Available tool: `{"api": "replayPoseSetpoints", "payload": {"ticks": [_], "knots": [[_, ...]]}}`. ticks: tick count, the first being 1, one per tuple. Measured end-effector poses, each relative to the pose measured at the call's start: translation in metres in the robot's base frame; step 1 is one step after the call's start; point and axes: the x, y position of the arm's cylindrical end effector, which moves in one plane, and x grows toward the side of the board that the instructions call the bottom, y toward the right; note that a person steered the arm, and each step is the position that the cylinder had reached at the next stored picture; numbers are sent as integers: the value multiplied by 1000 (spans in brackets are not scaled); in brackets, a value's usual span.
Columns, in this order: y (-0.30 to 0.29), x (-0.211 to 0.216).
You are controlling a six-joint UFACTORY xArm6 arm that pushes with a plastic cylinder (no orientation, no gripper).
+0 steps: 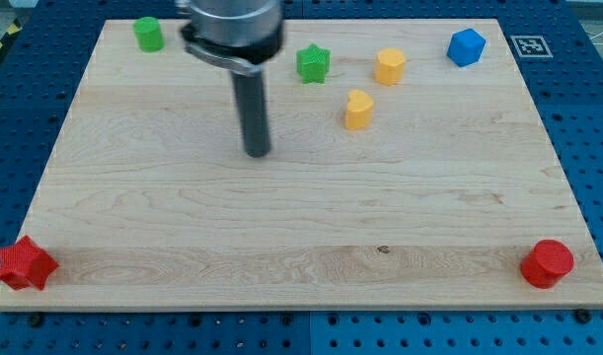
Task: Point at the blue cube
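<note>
Here, on a pale wooden board (311,217) set over a blue perforated table (587,118), the stock reads as follows.

Rod: a dark straight rod hangs from the arm's grey collar (232,30); my tip (257,154) rests on bare wood in the board's upper left-middle part, touching no block. There are no jaws on this arm, only the rod, so nothing opens or closes and nothing is held.

Blue cube (467,46): far to the view's right of my tip and higher up, near the board's top right corner, well apart from the rod.

Green star block (313,63): up and just to the right of my tip, the nearest block to the rod.

Yellow heart-shaped block (358,109): to the right of my tip, a little higher.

Yellow block (390,66), shape roughly hexagonal: further right and up, between the heart and the blue cube.

Green cylinder (148,34): up and to the left of my tip, near the top edge.

Red star block (25,264): far down-left, at the bottom left corner.

Red cylinder (548,263): far down-right, at the bottom right corner.
</note>
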Motion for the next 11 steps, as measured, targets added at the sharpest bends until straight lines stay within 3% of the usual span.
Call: {"api": "replayPoseSetpoints", "payload": {"ticks": [1, 2, 3, 4, 5, 6, 7, 8, 11], "knots": [[11, 2], [76, 47], [93, 47], [177, 46], [179, 33], [193, -47], [196, -57], [227, -107], [258, -141]]}}
